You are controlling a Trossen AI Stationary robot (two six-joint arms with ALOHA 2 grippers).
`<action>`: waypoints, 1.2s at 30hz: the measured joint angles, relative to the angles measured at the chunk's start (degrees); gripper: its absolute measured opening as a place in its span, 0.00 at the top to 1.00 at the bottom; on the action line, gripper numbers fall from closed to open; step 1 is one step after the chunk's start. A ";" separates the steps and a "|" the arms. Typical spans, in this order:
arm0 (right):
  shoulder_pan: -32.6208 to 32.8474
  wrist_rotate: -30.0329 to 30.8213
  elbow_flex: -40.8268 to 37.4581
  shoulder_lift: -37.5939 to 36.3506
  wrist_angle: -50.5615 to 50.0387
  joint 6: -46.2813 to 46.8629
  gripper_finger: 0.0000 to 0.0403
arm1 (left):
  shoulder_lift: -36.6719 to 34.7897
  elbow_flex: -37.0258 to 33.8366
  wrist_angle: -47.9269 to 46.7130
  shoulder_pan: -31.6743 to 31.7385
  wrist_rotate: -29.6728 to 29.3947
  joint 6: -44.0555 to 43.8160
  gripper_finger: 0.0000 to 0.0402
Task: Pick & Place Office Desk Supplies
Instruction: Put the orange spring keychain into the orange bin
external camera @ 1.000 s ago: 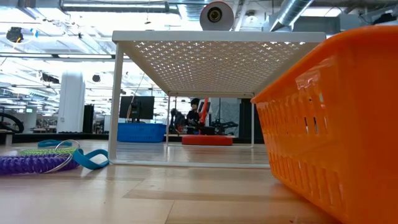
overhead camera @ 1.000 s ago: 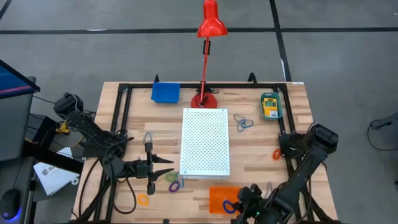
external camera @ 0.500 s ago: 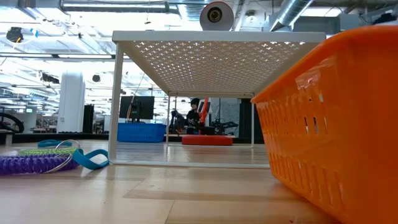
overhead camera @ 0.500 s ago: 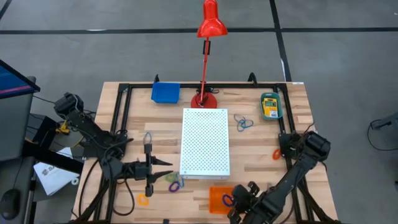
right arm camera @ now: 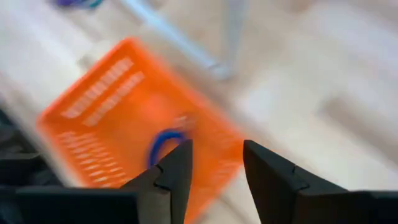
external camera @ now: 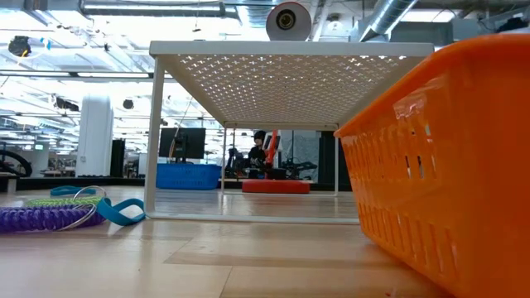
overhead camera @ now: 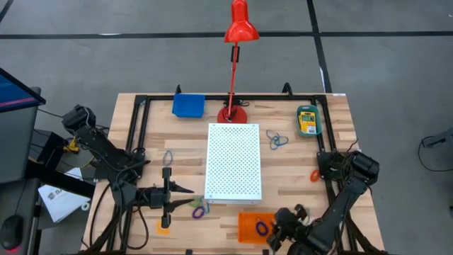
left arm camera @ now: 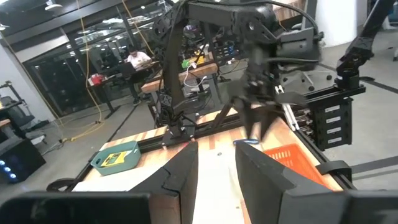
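Note:
A blue loop [overhead camera: 262,228] lies inside the orange tray [overhead camera: 249,225] at the table's near edge; the right wrist view shows the loop [right arm camera: 163,144] on the tray's floor [right arm camera: 106,124]. My right gripper [overhead camera: 284,222] hovers open just right of and above the tray, with nothing between its fingers [right arm camera: 216,147]. My left gripper [overhead camera: 185,191] stands open, pointing right, beside the purple and green loops [overhead camera: 199,207], touching nothing [left arm camera: 216,155].
The white perforated board [overhead camera: 233,161] stands mid-table, with the red lamp [overhead camera: 233,110] behind it. A blue tray [overhead camera: 188,105], a crayon box in a teal tray [overhead camera: 306,120], blue loops [overhead camera: 277,140] and orange clips [overhead camera: 314,175] [overhead camera: 163,228] lie around.
My right gripper has drawn back a little toward the table's right edge, and the blue loop that was at its fingertips now lies apart from it in the orange tray. My left gripper has shifted slightly toward the near edge.

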 joint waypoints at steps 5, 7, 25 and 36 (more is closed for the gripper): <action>0.00 -8.45 4.28 -0.09 -19.53 6.52 0.69 | 0.00 0.00 -0.83 -0.26 0.01 -0.95 0.75; -0.90 -13.82 3.83 -0.27 -21.65 6.40 0.70 | 0.00 0.00 -1.27 -0.24 0.02 -1.09 0.75; -16.19 -34.61 -14.71 -8.19 -20.69 -34.07 0.70 | 0.00 0.00 -1.23 -0.22 0.02 -1.53 0.75; -22.70 -39.66 -25.09 -8.24 -17.13 -58.52 0.70 | 0.00 0.00 -1.25 -0.22 0.02 -2.12 0.75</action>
